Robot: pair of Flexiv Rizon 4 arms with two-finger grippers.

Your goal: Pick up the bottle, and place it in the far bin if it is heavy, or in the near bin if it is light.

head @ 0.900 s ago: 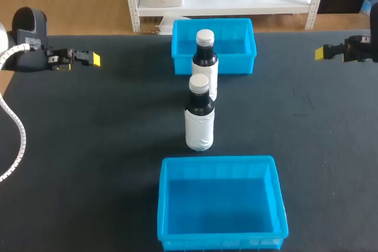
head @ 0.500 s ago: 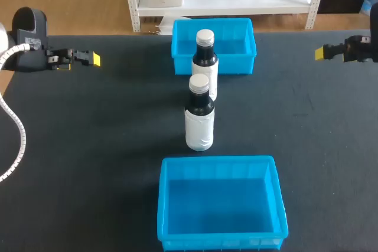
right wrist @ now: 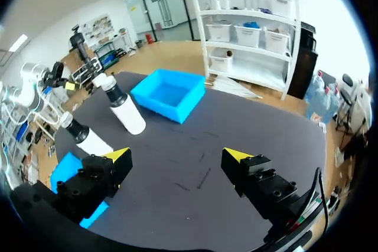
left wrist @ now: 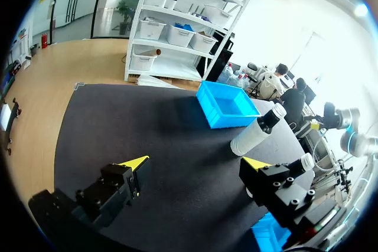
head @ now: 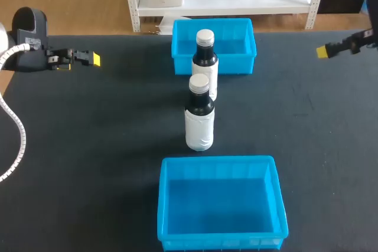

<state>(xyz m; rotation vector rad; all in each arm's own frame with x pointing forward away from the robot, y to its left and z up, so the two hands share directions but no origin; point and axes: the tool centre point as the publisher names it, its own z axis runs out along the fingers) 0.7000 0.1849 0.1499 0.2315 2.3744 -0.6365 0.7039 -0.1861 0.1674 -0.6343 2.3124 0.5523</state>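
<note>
Hanging wide open and empty, left hand (left wrist: 198,162) and right hand (right wrist: 177,154) flank the table (head: 88,146); nearer than both lies the near bin (head: 221,202); between them, well apart from either, nearer bottle (head: 199,116) and farther bottle (head: 205,63) stand upright; just beyond, the far bin (head: 214,45).

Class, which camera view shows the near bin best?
The head view: the whole near bin shows, rim and bare inside. The left wrist view catches only a small blue corner of it, and so does the right wrist view.
</note>
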